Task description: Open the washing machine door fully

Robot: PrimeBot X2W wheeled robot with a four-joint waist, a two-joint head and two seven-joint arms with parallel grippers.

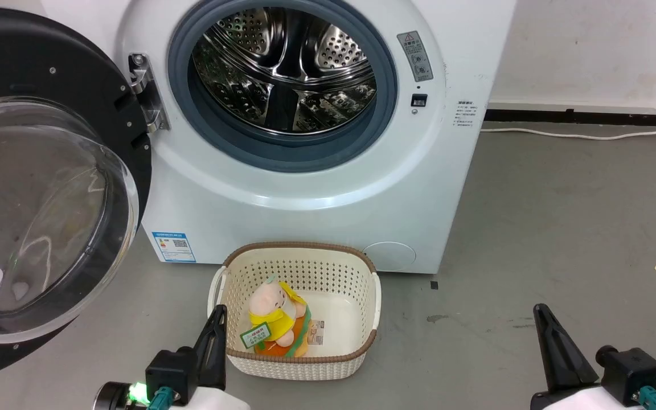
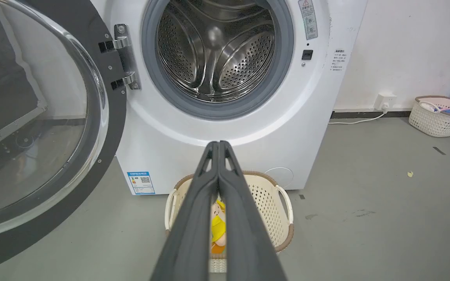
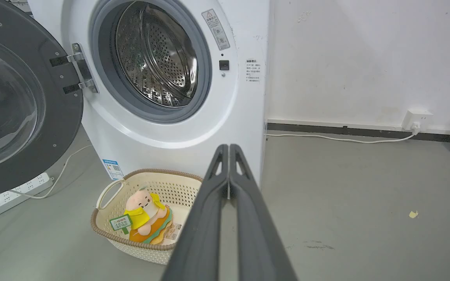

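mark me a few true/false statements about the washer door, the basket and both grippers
1. The washing machine door stands swung open, hinged at the left of the drum. True.
2. Laundry lies in the drum. False: bare perforated steel shows inside.
3. A plush toy lies in the cream basket. True.
4. The left gripper is clamped on the door. False: it is shut on nothing, apart from the door.
5. The right gripper is shut with nothing in it. True.
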